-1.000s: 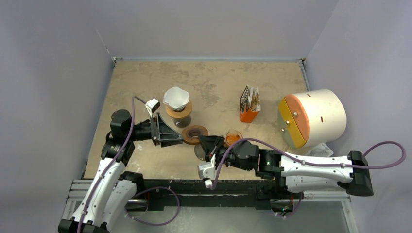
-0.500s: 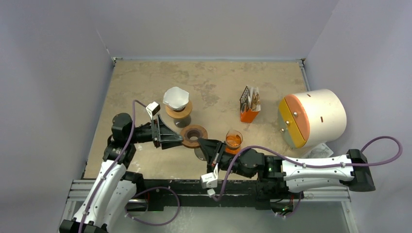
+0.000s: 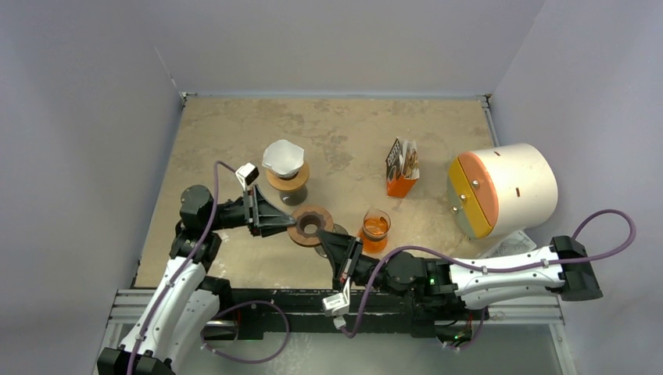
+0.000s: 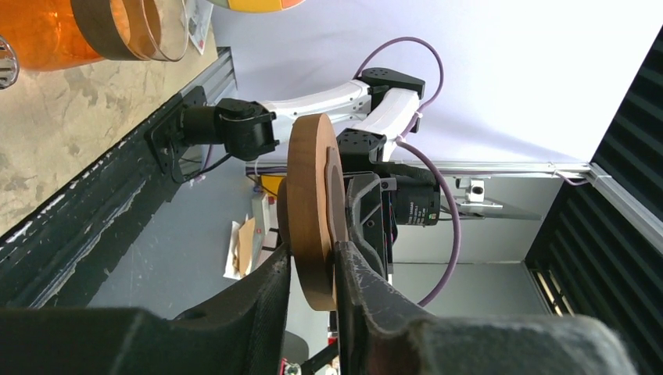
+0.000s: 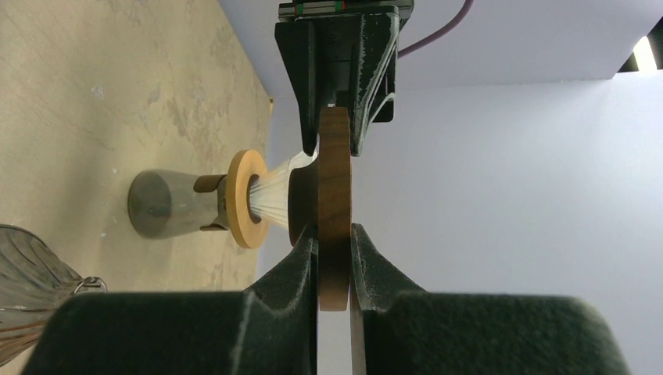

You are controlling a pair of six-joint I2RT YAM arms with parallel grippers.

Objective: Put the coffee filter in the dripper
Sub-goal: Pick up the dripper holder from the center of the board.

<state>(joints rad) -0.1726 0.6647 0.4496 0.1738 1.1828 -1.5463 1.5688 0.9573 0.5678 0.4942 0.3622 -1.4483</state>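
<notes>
The white coffee filter sits upright in a dripper with a light wooden ring at mid-table. It also shows in the right wrist view. A dark brown wooden ring is held level above the table, in front of that dripper. My left gripper is closing on its left rim. My right gripper is shut on its near-right rim. The two grippers face each other across the ring. Something grey shows under the ring, mostly hidden.
An orange glass stands just right of the ring, close to my right arm. An orange box stands further back. A white cylinder with an orange face lies at the right. The table's near edge rail runs below the arms.
The ring has shifted slightly toward the near edge with both grippers on it. My right arm has dropped back toward the near rail and stretched out flatter.
</notes>
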